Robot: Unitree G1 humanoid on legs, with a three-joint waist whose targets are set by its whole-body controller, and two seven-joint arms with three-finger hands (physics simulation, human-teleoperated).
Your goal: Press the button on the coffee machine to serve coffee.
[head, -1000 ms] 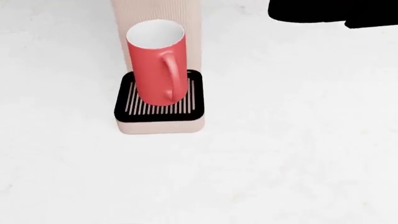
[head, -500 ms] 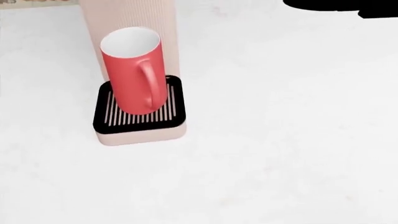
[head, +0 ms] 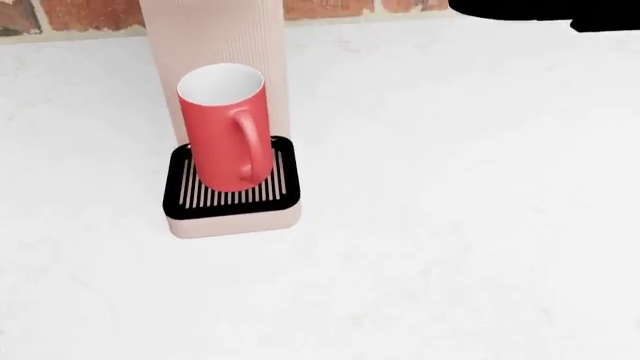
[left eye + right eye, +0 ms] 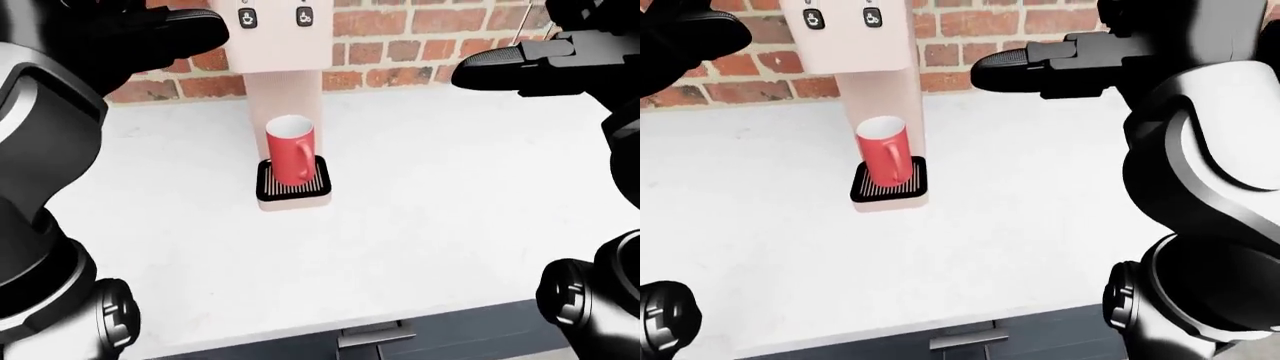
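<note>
The pinkish-beige coffee machine [image 4: 285, 67] stands against the brick wall, with two small black buttons [image 4: 247, 18] on its front face. A red mug [image 3: 225, 135] stands upright on the black slotted drip tray [image 3: 232, 196], handle toward me. My left hand [image 4: 205, 28] is raised at the top left of the left-eye view, its fingertips just left of the buttons, holding nothing. My right hand [image 4: 990, 66] hovers to the right of the machine at button height, fingers stretched toward it, empty. In the head view it is a flat black shape [image 3: 540, 11].
The machine sits on a white counter [image 4: 430, 210] below a red brick wall [image 4: 400, 45]. The counter's near edge runs along the bottom of the eye views, over a dark cabinet with a metal handle [image 4: 372, 334].
The head view has shifted: the machine and mug sit lower in the picture and the brick wall now shows along the top. The camera moved; the mug stays on the tray.
</note>
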